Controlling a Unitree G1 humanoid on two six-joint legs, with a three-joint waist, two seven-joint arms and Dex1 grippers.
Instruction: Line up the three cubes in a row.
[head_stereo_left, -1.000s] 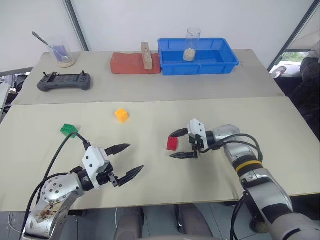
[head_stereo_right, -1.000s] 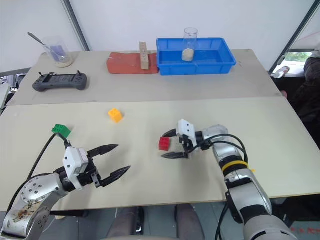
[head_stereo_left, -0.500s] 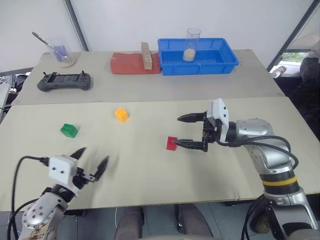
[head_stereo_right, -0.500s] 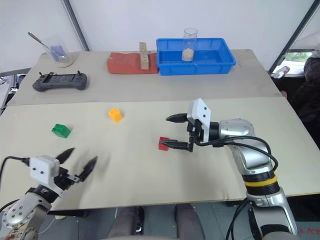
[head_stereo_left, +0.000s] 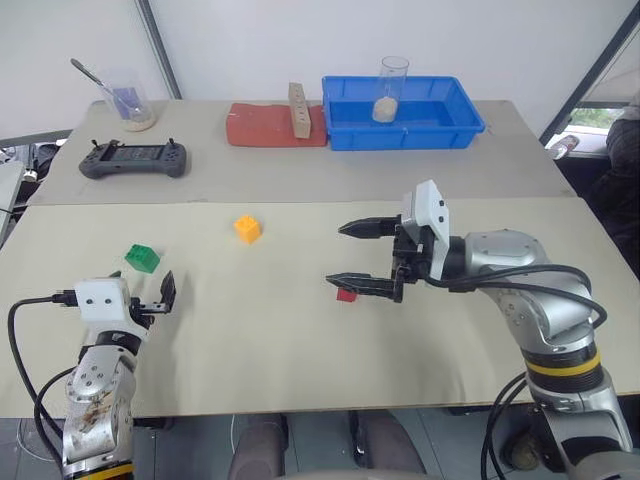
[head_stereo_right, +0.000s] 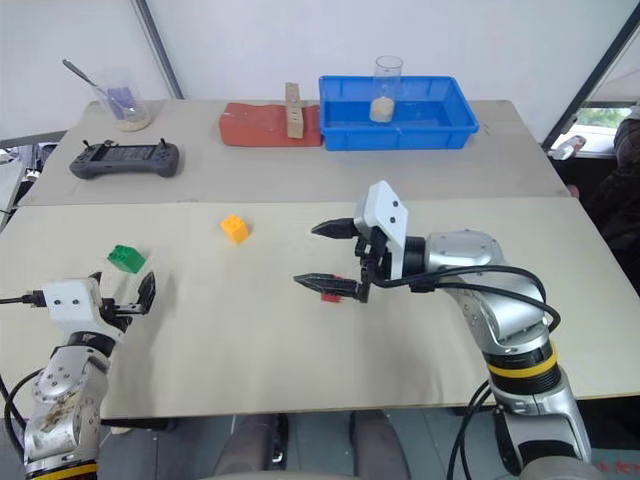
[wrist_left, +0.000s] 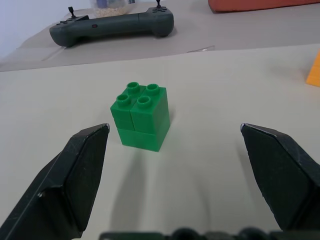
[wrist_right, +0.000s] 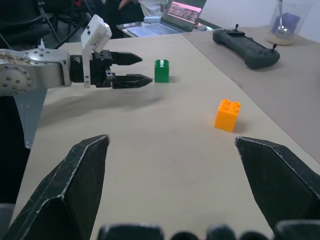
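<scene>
Green cube sitting dead ahead of the wide-open left gripper, right gripper open too, further off.

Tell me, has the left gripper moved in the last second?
Yes. The left gripper swung out toward the table's left edge; it now sits open just short of the green cube.

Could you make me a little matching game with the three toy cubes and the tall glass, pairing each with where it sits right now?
Things:
1. green cube
2. red cube
3. orange cube
4. glass

Places:
A. inside the blue tray
B. on the table just ahead of the left gripper
C. alone on the table between the other two cubes
D. under the right gripper

Pairs: 1-B, 2-D, 3-C, 4-A
</scene>
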